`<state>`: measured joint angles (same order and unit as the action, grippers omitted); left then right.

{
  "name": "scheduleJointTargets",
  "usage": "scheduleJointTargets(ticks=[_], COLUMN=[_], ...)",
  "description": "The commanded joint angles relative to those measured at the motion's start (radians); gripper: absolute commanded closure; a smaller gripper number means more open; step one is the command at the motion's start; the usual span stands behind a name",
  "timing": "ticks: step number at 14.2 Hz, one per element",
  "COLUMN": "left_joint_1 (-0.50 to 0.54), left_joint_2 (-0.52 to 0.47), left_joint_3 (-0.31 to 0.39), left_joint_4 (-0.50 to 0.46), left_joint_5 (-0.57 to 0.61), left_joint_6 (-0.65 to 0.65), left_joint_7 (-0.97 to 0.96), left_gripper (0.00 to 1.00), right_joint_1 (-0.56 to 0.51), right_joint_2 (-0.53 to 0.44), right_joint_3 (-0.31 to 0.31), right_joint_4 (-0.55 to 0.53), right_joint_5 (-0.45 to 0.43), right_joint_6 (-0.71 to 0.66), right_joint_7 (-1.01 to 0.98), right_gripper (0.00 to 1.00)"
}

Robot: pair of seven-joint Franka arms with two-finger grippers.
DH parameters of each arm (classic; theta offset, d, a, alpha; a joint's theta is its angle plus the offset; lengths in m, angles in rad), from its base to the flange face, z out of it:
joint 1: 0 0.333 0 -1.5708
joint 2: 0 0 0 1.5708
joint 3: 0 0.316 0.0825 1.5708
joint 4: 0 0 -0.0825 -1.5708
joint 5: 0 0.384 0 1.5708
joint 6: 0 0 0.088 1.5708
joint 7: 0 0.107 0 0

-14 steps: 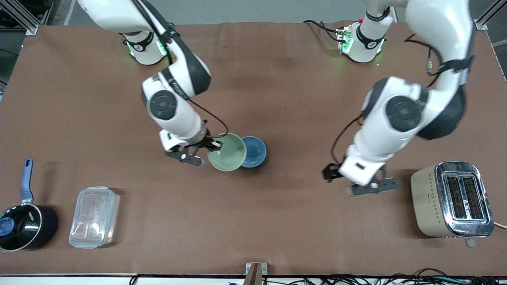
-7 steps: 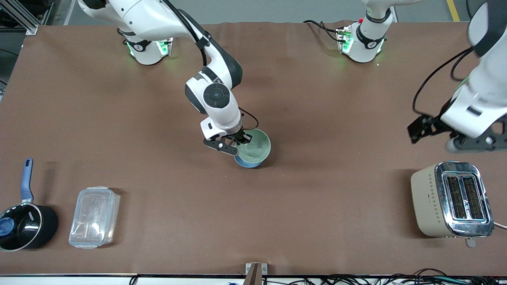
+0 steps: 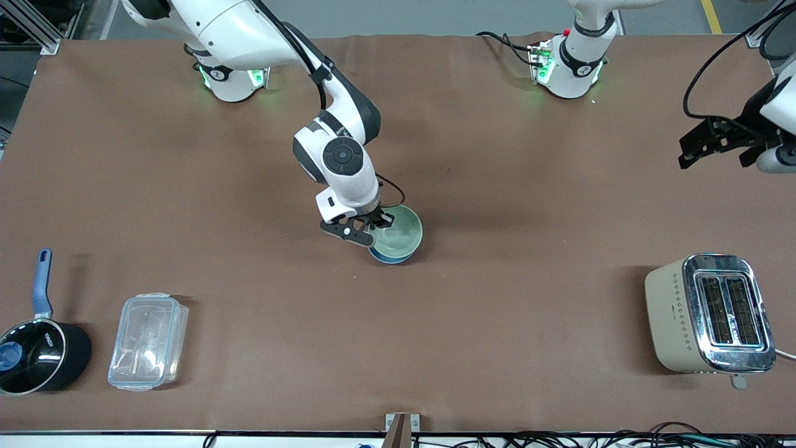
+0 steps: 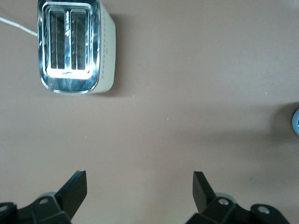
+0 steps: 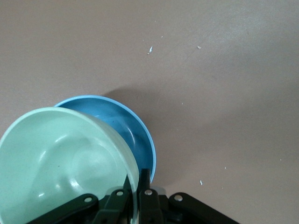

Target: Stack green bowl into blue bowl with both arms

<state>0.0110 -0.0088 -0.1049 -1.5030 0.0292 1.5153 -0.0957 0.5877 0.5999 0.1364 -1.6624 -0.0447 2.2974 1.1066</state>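
Note:
My right gripper [image 3: 375, 225] is shut on the rim of the pale green bowl [image 3: 401, 229] and holds it tilted over the light-blue bowl [image 3: 387, 256], which stands mid-table. Only a crescent of the blue bowl shows under the green one in the front view. In the right wrist view the green bowl [image 5: 60, 158] overlaps the blue bowl [image 5: 126, 130], with my right gripper [image 5: 136, 183] pinching its rim. My left gripper [image 3: 724, 146] is up in the air at the left arm's end of the table, open and empty. In the left wrist view its fingers [image 4: 74, 189] stand wide apart around the gripper's middle [image 4: 140, 191].
A beige and chrome toaster [image 3: 709, 311] stands toward the left arm's end, also in the left wrist view [image 4: 74, 46]. A black saucepan with blue handle [image 3: 37, 348] and a clear plastic box [image 3: 148, 341] sit toward the right arm's end.
My right gripper carried the green bowl from beside the blue bowl to over it. My left arm lifted away from the toaster toward its end of the table.

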Motion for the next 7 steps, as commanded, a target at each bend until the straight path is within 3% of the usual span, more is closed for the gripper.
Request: scheduleJointTargets(ticks=[1, 4, 5, 6, 7], left_joint_1=[-0.017, -0.013, -0.013, -0.013, -0.013], left_joint_2=[-0.036, -0.037, -0.037, -0.037, -0.033], left_joint_3=[0.024, 0.022, 0.022, 0.022, 0.022], left_joint_4=[-0.040, -0.039, -0.039, -0.039, -0.037], left_joint_5=[-0.015, -0.015, -0.015, -0.015, -0.014], left_joint_6=[-0.007, -0.009, -0.009, -0.009, -0.007], left_joint_7=[0.011, 0.011, 0.013, 0.013, 0.013], left_gripper=[0.00, 0.00, 0.00, 0.00, 0.00], right_joint_1=[0.007, 0.008, 0.001, -0.002, -0.006], right_joint_2=[0.003, 0.003, 0.003, 0.003, -0.002], right_joint_3=[0.002, 0.002, 0.002, 0.002, 0.000], right_joint_4=[-0.031, -0.033, -0.033, -0.033, -0.033], right_joint_5=[-0.027, -0.040, -0.040, -0.040, -0.040], right_joint_6=[0.054, 0.056, 0.051, 0.050, 0.042], right_joint_7=[0.050, 0.059, 0.059, 0.059, 0.062], right_gripper=[0.98, 0.91, 0.76, 0.41, 0.13])
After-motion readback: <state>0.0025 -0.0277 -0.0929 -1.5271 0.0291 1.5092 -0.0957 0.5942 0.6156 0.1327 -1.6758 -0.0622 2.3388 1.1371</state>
